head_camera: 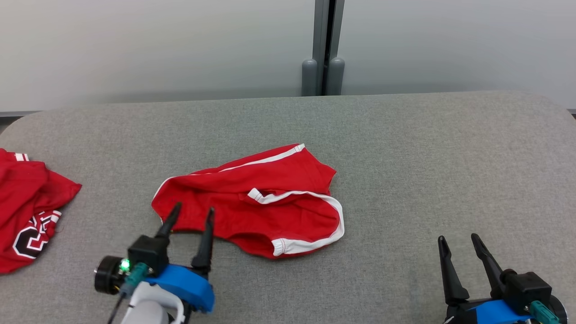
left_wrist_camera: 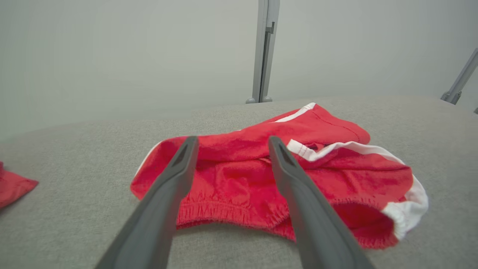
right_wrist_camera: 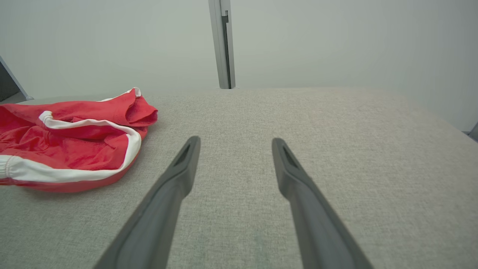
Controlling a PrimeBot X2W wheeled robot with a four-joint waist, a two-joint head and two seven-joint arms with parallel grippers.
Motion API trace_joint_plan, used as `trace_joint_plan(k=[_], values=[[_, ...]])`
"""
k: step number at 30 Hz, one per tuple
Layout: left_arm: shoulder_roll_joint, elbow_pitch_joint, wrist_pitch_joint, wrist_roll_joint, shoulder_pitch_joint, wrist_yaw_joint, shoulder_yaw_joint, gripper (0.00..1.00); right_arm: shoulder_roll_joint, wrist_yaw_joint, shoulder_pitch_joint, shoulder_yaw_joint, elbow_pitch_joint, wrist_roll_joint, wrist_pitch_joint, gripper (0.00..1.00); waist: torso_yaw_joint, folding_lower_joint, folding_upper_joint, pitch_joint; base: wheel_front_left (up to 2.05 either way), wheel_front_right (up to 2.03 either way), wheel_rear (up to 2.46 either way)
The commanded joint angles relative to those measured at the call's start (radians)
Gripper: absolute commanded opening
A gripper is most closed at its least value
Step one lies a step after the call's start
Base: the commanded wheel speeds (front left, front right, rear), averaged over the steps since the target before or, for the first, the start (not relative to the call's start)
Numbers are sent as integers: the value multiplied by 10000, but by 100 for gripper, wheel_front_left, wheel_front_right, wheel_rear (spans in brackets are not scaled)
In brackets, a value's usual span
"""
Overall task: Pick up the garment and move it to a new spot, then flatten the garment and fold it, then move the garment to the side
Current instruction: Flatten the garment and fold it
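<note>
**Both hands open, red garment crumpled mid-table**

The garment (head_camera: 252,198) – red shorts with white trim, as far as the folds let one judge – lies bunched on the grey table (head_camera: 427,157), slightly left of its middle. It is not flat: the cloth is rumpled and doubled over itself, one white-edged leg opening gapes toward the right, and the gathered elastic edge faces the robot.

The left hand (head_camera: 194,208) sits at the near left end of the garment with its two dark fingers spread apart and nothing clamped between them. In the left wrist view the same hand (left_wrist_camera: 233,140) points across the shorts (left_wrist_camera: 336,175), its tips over the red cloth just past the gathered edge; whether they touch the fabric cannot be told.

The right hand (head_camera: 459,238) is well apart from the garment, low at the near right of the table, also spread wide and gripping nothing. Its wrist view shows the hand (right_wrist_camera: 235,140) over bare grey surface, with the shorts (right_wrist_camera: 74,149) off to that view's left.

A second red garment (head_camera: 27,202), with black and white lettering, lies heaped at the table's far left edge – separate from the shorts. Behind the table stands a pale wall (head_camera: 157,45) with a grey post (head_camera: 323,49).
</note>
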Motion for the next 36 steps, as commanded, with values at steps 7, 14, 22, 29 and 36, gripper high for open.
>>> trace_joint_plan(k=[7, 14, 22, 29, 36], values=[[-296, 156, -50, 134, 603, -190, -1124, 100, -19, 1, 32, 73, 42, 98, -37, 100, -152, 0, 0, 15, 0, 0, 0], [-426, 679, -50, -104, 535, -258, -2107, 100, -17, 1, -29, 114, 87, 109, -37, 100, -498, 0, 0, 24, 0, 0, 0], [-523, 1356, -46, -624, 98, -247, -2972, 100, -19, 1, -44, 160, 123, 108, -37, 100, -991, 0, 0, 42, 0, 0, 0], [-668, 1697, -48, -1077, -392, -249, -3307, 100, -19, 1, 33, 195, 164, 117, -37, 100, -1168, 0, 0, -7, 0, 0, 0], [-734, 1654, -49, -1426, -417, -250, -3302, 0, -16, 3, 198, 94, 207, 172, -37, 100, -879, 0, 0, -173, 0, 0, 0]])
